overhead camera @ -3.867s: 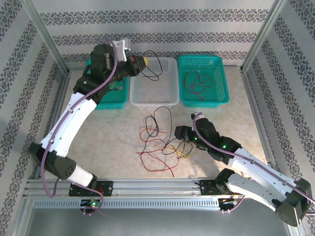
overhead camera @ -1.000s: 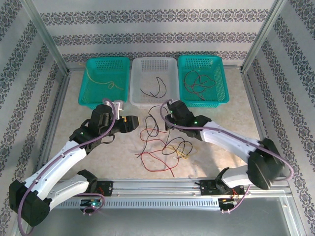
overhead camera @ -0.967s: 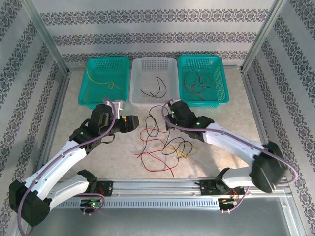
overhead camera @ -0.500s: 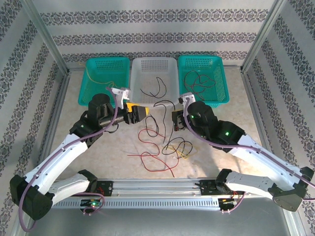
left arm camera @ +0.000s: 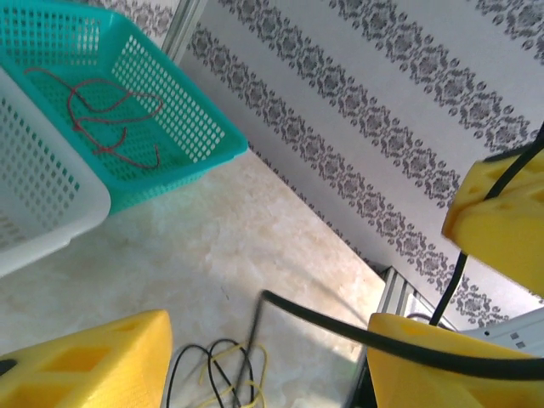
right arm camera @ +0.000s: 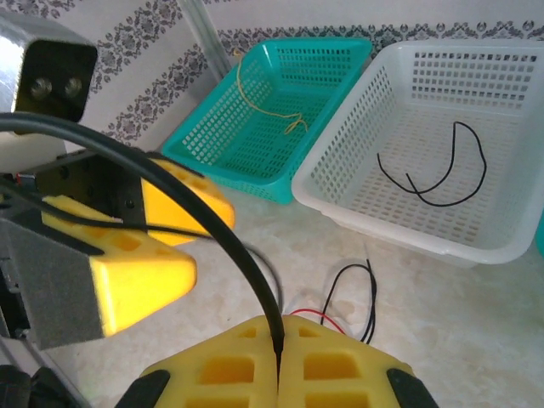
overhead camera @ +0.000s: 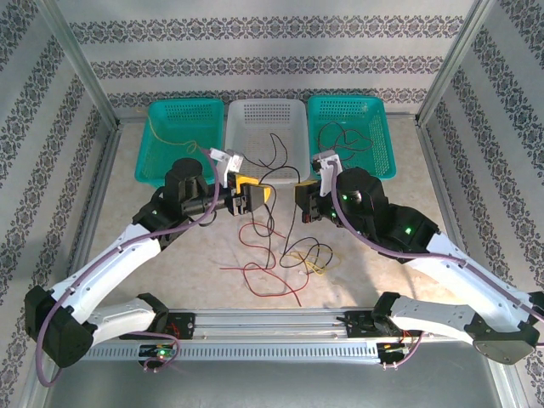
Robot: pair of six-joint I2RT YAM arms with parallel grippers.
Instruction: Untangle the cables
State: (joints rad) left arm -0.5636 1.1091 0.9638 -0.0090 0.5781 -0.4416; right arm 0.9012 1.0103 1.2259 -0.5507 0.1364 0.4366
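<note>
Item: black cable (right arm camera: 255,274), one strand raised above the loose red, black and yellow cables (overhead camera: 289,255) lying mid-table (overhead camera: 204,272).
Right gripper (overhead camera: 304,202): clamped tight on that strand.
Left gripper (overhead camera: 255,197): jaws apart, strand passing between them, not pinched.
Change: the left gripper has drawn in just beside the right, so a two-handed pull looks likely next.
A second ago, the right gripper sat lower, at the heap.

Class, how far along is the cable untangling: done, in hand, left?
Done: a yellow wire, black wire and red wires lie in separate baskets. In hand: the right gripper is shut on a black cable passing through the open left gripper. Left: the mixed tangle on the table.
</note>
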